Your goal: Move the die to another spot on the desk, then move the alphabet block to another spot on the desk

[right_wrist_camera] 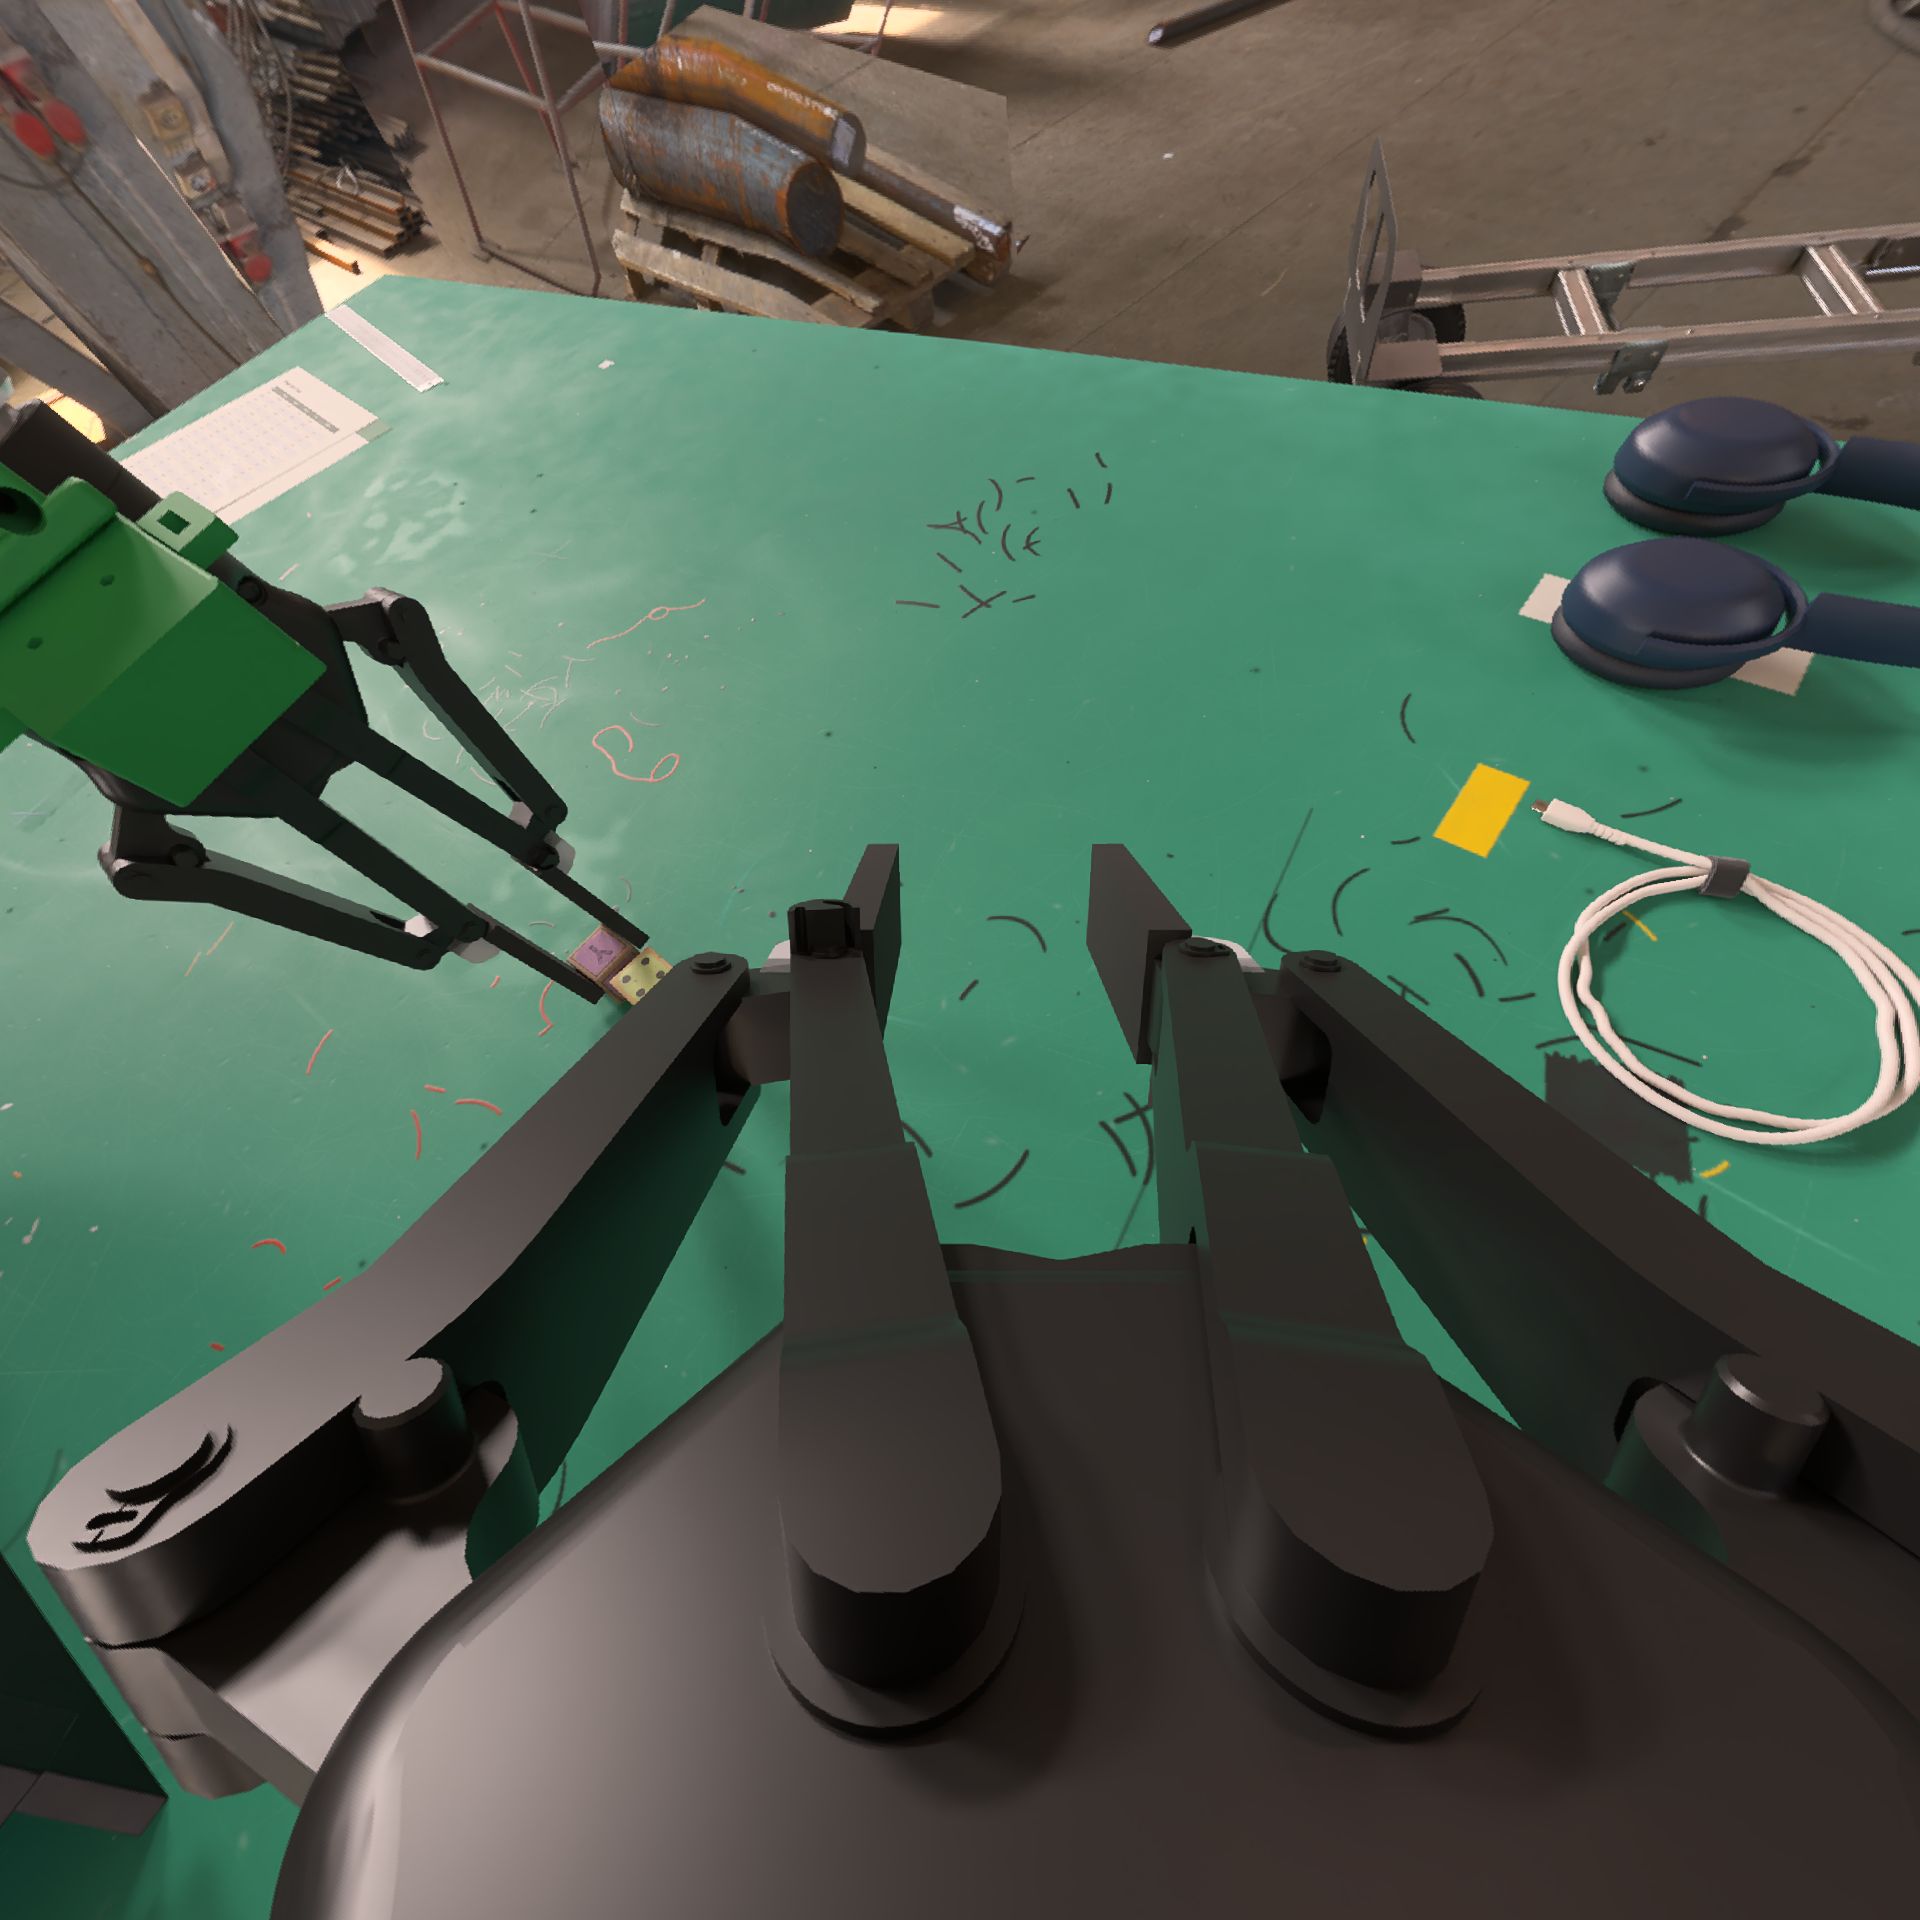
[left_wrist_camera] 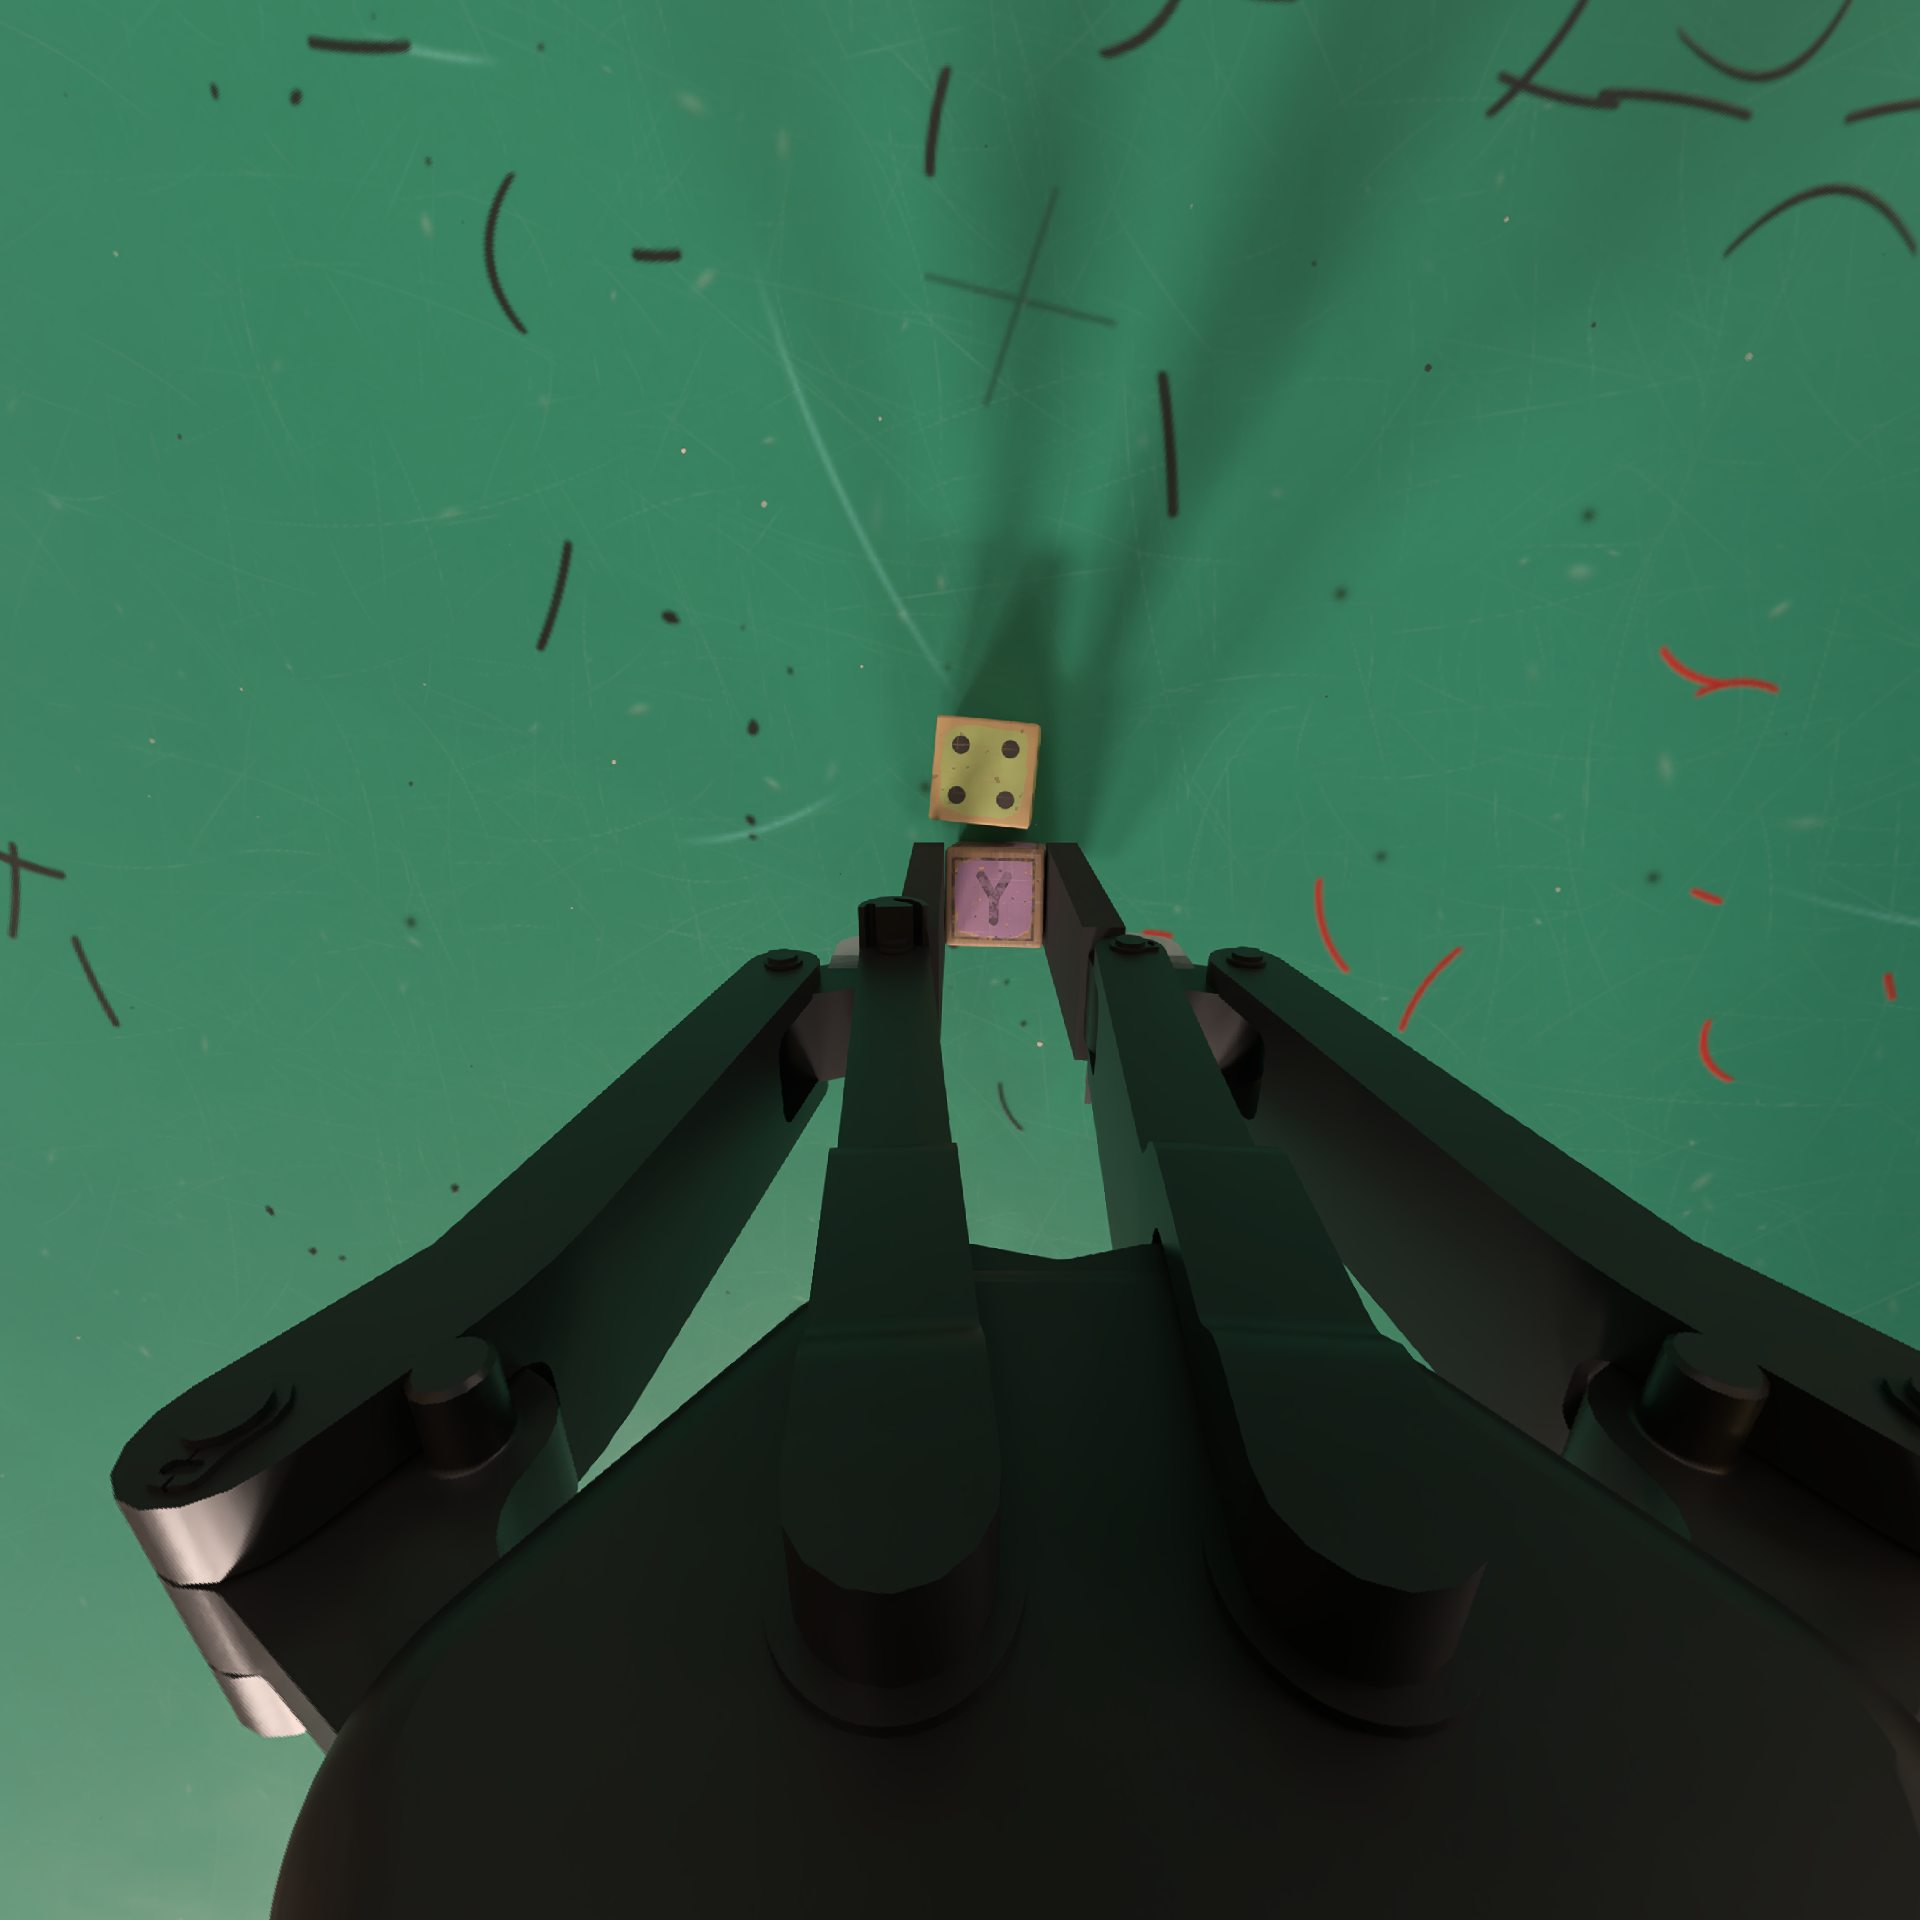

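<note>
The alphabet block (left_wrist_camera: 994, 896), wooden with a purple face, sits between the fingertips of my left gripper (left_wrist_camera: 997, 894), which is shut on it at desk level. The yellow die (left_wrist_camera: 985, 771), four dots up, lies on the green desk (left_wrist_camera: 520, 520) just beyond the block, almost touching it. In the right wrist view the left gripper (right_wrist_camera: 608, 961) reaches in from the left, holding the block (right_wrist_camera: 597, 952) with the die (right_wrist_camera: 644, 977) beside it. My right gripper (right_wrist_camera: 992, 904) is open and empty above the desk, to the right of both.
A pair of navy headphones (right_wrist_camera: 1704, 540) lies at the far right of the desk. A coiled white cable (right_wrist_camera: 1745, 997) and a yellow tape patch (right_wrist_camera: 1481, 808) lie in front of it. A paper sheet (right_wrist_camera: 249, 442) is at the far left corner.
</note>
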